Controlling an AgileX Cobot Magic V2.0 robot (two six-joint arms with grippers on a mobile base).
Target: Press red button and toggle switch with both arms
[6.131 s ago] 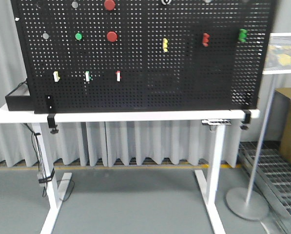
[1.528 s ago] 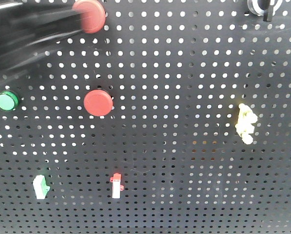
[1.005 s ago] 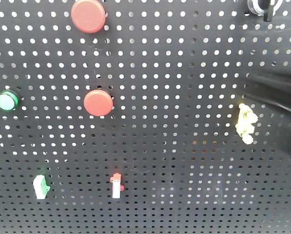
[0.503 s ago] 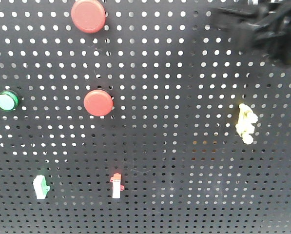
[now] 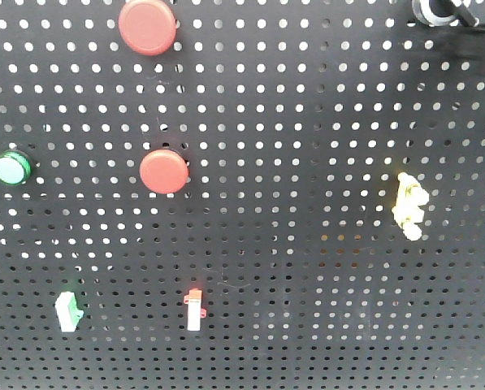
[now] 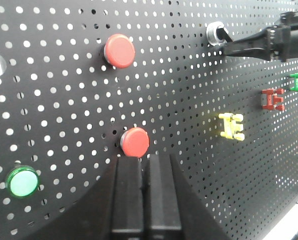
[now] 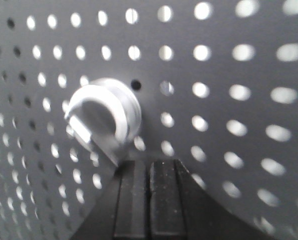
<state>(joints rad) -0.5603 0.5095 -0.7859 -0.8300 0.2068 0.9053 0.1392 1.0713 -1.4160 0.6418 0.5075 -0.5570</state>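
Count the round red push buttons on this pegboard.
2. The larger red button sits at the top of the front view. The smaller red button sits below it, right of the green button. Others may lie outside the frame.

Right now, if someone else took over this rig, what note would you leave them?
Left gripper: shut, holding nothing. In its wrist view the tips show just below the smaller red button, and the larger red button is higher up.
Right gripper: shut, holding nothing, tips right under the silver toggle switch at the top right of the pegboard. Contact cannot be told.
Done: the left arm was at the larger red button a moment ago and has drawn away, so that press looks made.
Left: pull the right arm back.
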